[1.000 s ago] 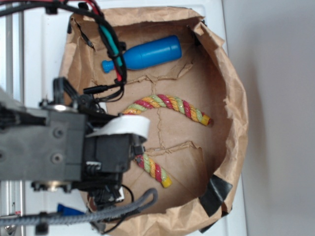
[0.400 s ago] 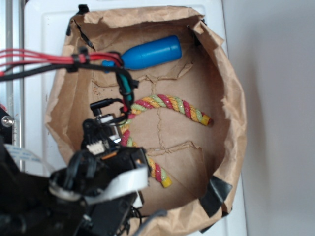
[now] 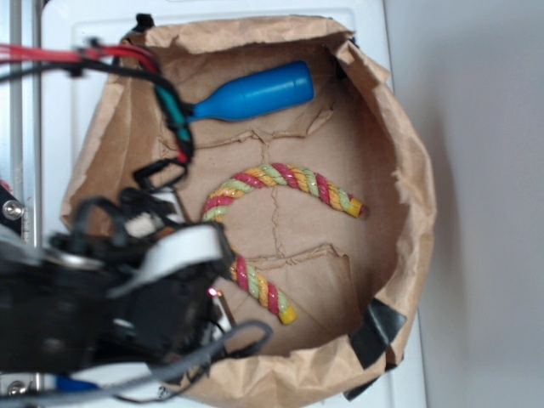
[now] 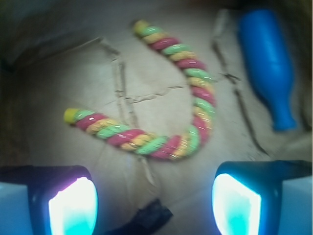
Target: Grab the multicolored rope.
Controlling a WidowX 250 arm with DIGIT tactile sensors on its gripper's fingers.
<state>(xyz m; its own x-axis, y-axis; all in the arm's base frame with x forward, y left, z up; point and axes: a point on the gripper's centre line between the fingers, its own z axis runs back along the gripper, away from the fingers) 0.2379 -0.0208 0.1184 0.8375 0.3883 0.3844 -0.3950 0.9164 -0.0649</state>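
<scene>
Brown paper lining (image 3: 374, 153) is seen beneath the gripper (image 4: 154, 198), whose jaws are spread and empty; the multicolored rope (image 4: 188, 117) is curved just ahead.

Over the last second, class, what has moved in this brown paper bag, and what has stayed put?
Only the arm moved: the gripper shifted toward the lower left of the exterior view, uncovering more of the multicolored twisted rope. Nothing was grasped; the jaws are open. The rope, the blue plastic bottle and the paper bag stayed in place.
</scene>
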